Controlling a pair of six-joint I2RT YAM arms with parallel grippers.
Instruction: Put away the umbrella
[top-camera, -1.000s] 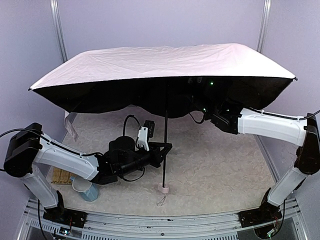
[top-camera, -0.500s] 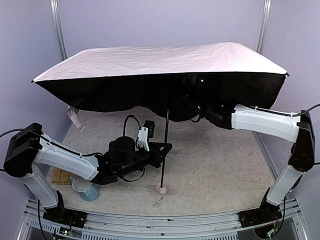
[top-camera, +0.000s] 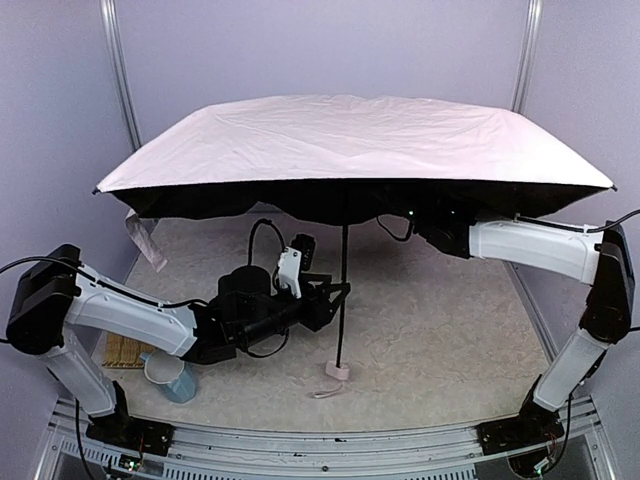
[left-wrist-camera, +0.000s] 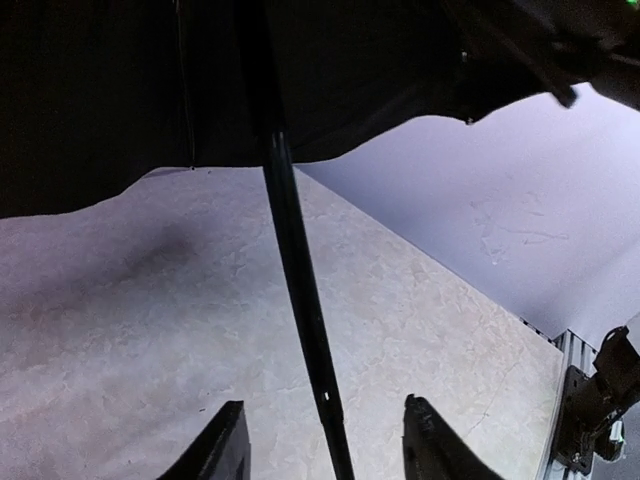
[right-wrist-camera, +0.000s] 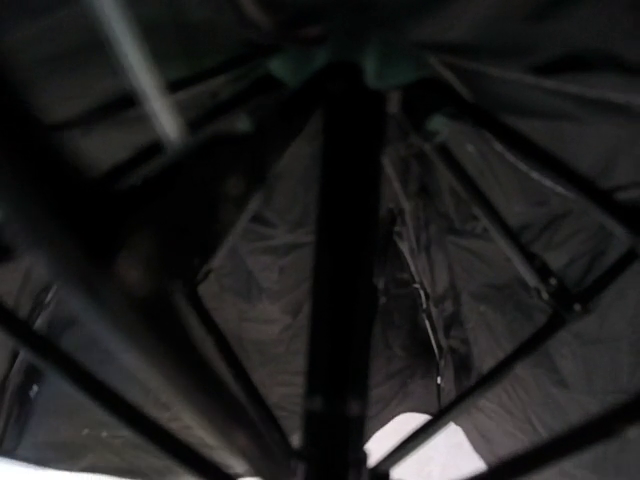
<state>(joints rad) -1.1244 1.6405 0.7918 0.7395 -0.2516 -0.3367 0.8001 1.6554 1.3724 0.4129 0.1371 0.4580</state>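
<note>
My left gripper has just let go. Its fingers now stand partly apart, with the shaft running loose between them and seemingly touching neither. The umbrella, fully open above that gripper, has since levelled out, and its handle has swung rightward above the table, just below my fingers. My right gripper is up under the canopy among the ribs, and I cannot tell whether it grips anything. I judge that folding has barely begun. Behind my left gripper, under the forearm, sits a pale cup whose contents are hidden.
</note>
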